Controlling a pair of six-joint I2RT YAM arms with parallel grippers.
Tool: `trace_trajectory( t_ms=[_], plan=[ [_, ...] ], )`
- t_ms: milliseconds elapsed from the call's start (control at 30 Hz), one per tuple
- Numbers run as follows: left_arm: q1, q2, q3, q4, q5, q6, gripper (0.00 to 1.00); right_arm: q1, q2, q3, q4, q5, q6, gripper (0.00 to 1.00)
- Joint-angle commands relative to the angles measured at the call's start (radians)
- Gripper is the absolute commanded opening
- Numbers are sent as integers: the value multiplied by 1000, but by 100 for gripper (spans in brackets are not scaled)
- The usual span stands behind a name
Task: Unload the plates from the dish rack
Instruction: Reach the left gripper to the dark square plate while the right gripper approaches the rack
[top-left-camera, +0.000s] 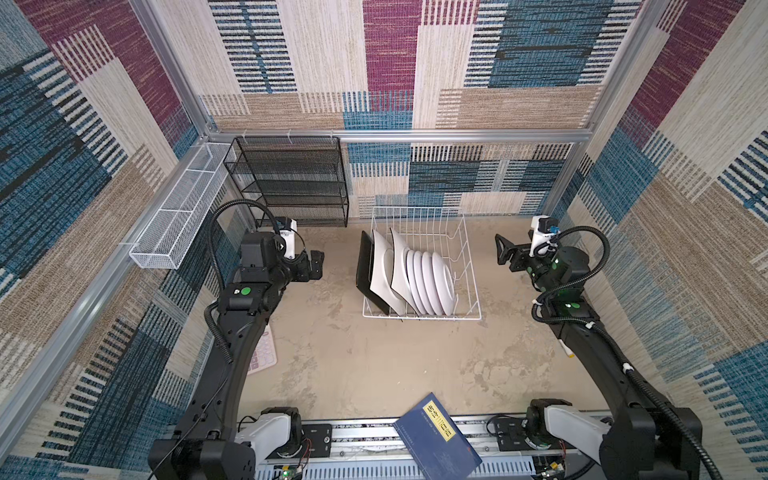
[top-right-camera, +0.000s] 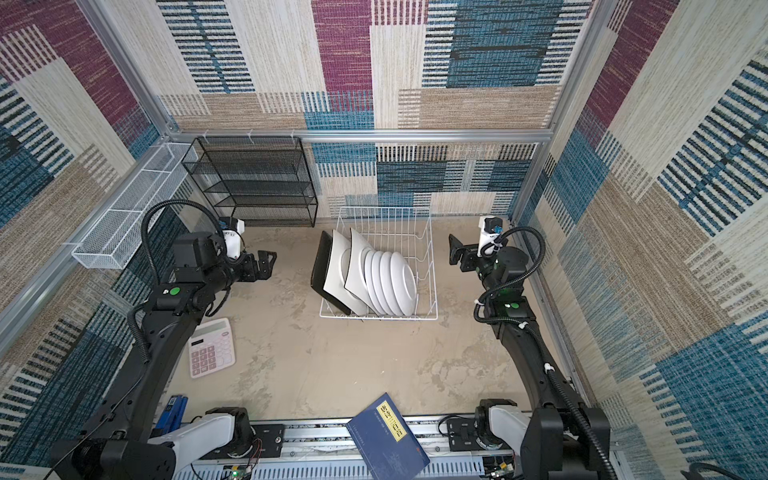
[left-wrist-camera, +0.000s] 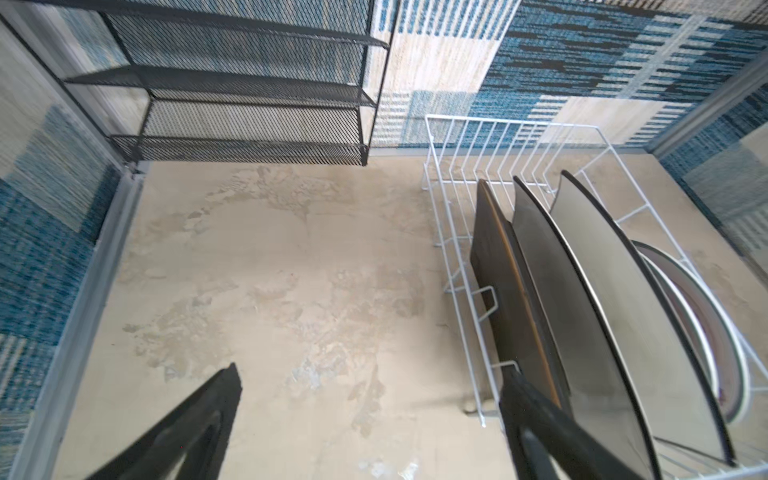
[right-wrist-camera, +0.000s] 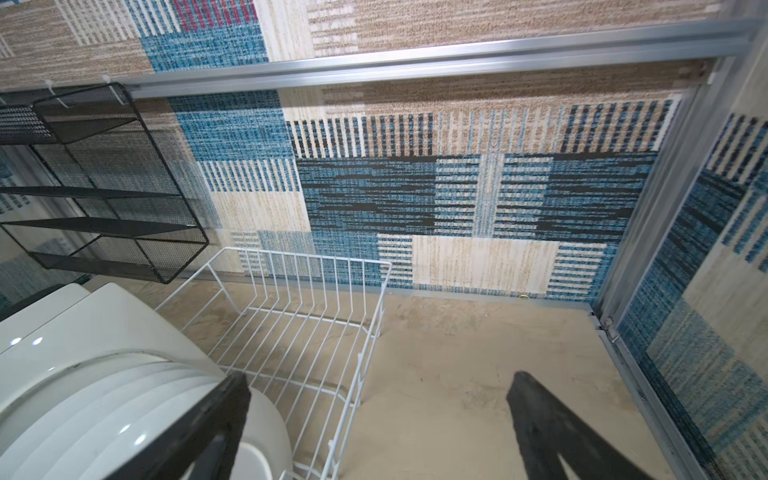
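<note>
Plates (top-left-camera: 409, 276): three square, then a row of round, standing on edge in the rack (top-left-camera: 420, 216), toward its left side. Rack: on the table (top-left-camera: 374, 365), mid-rear. Left jaws: wide open, empty, left of rack, apart. Right jaws: wide open, empty, right of rack, apart. Black shelf (top-left-camera: 291, 178): rear left.

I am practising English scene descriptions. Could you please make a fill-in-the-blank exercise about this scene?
1. The plates stand on edge in the white wire dish ____.
2. The left gripper and the right gripper both have ____ jaws.
3. A pink ____ lies on the table beside the left arm.
Answers: rack; open; calculator.
</note>
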Motion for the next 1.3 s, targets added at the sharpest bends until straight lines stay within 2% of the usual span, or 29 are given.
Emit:
trace_trajectory(
  t_ms=[0, 233, 433, 633, 733, 900, 1267],
  plan=[
    [-12, 37, 54, -119, 118, -74, 100, 0, 27, 56, -118, -116, 1, 99],
    [-97, 164, 182, -245, 190, -81, 98, 1, 93, 173, -256, -275, -6, 99],
    [-172, 259, 241, -289, 143, -87, 95, 2, 112, 231, -331, -352, -23, 99],
    [-214, 330, 277, -306, 111, -111, 86, 2, 111, 236, -361, -369, -26, 99],
    [-220, 367, 296, -305, 103, -129, 76, 3, 106, 221, -361, -370, -17, 99],
    [-221, 432, 332, -305, 81, -171, 66, 5, 99, 201, -355, -371, -2, 99],
    [-229, 564, 408, -303, 122, -232, 54, 14, 109, 194, -349, -370, 13, 99]
  ],
)
